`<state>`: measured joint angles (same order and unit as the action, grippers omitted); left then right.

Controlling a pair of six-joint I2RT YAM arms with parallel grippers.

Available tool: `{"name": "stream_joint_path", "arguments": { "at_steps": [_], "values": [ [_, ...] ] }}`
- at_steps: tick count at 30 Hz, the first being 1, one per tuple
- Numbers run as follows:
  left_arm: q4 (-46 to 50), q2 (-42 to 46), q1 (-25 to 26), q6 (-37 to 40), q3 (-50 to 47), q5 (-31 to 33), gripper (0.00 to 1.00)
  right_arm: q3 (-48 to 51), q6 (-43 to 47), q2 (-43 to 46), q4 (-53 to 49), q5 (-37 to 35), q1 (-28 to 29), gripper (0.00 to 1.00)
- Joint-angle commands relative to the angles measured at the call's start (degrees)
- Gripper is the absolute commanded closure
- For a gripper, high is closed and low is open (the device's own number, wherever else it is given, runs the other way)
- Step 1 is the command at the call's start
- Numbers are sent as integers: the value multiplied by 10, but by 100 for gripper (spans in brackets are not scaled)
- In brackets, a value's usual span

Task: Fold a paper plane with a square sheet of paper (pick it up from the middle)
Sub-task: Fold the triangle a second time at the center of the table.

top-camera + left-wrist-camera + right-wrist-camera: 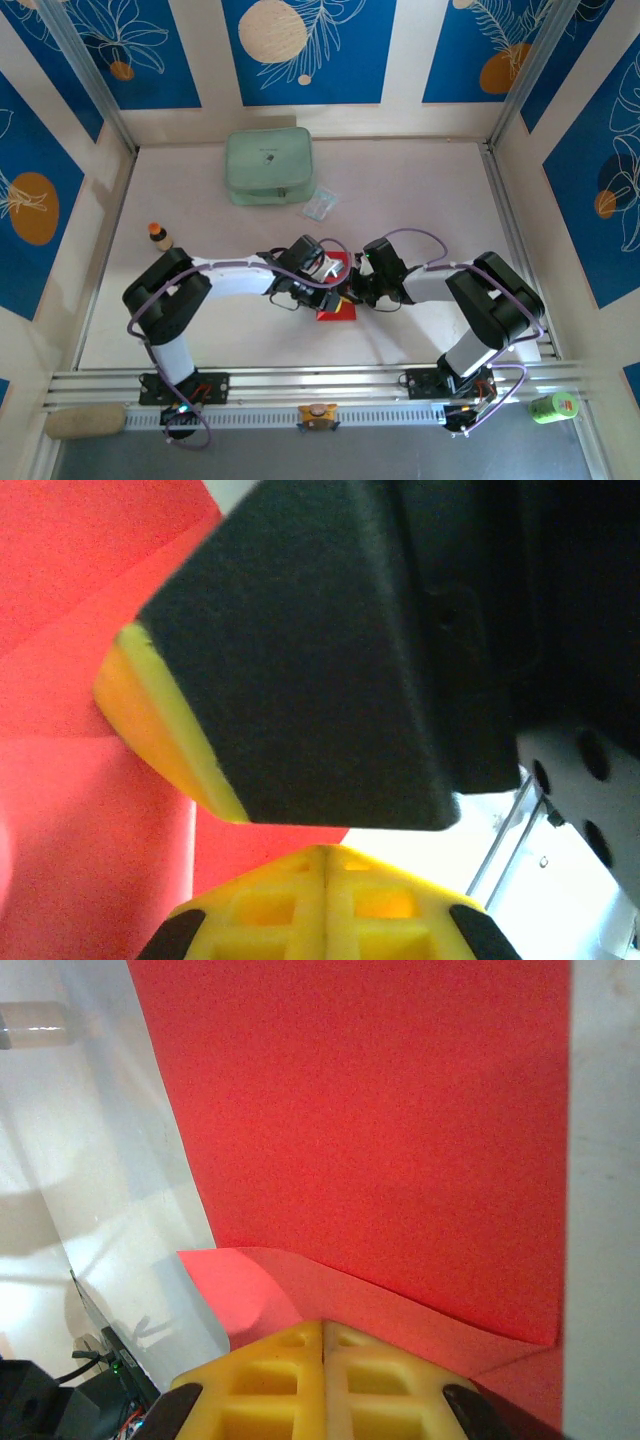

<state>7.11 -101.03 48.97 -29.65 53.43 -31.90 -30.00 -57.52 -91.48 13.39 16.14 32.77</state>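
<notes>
**Inspector:** Position of the red sheet of paper (338, 308)?

**Assessor:** It is on the counter (420, 200), at the middle of the near half. It lies directly between the left end effector (303, 292) and the right end effector (362, 288). They reach in over it from opposite sides, and red shows on the far and near side of them.

**Inspector:** State of each end effector?

**Assessor:** In the left wrist view, the left end effector (325, 852) has its yellow fingers pressed together, seam closed. The sheet (80, 830) lies to their left with a crease across it. A black block (320, 660) with a yellow edge sits close in front.

In the right wrist view, the right end effector (322, 1325) also has its fingers together. A raised, folded flap of the sheet (380, 1140) runs right at the fingertips. I cannot tell whether paper is pinched in either seam.

**Inspector:** Edges and room?

**Assessor:** The sheet's long edges are straight, with bare counter beside them. A green pouch (268, 166) and a clear packet (321, 205) lie well apart from it, toward the far side. A small bottle (159, 236) stands near the left rail. There is open surface to the right.
</notes>
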Motion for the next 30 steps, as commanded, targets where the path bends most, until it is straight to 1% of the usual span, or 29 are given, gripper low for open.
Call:
{"name": "stream_joint_path", "arguments": {
  "at_steps": [1,14,22,30],
  "values": [
    [22,-16,-2,12,12,6,93,4,-3,-16,-36,-18,-3,100],
    [33,-16,-3,33,-12,41,93,4,-1,-17,-42,-19,-7,100],
    [33,-11,-3,37,-27,49,93,7,0,-17,-43,-19,-11,100],
    [20,3,-3,25,-56,42,93,9,1,-18,-43,-18,-16,100]
  ]
}}
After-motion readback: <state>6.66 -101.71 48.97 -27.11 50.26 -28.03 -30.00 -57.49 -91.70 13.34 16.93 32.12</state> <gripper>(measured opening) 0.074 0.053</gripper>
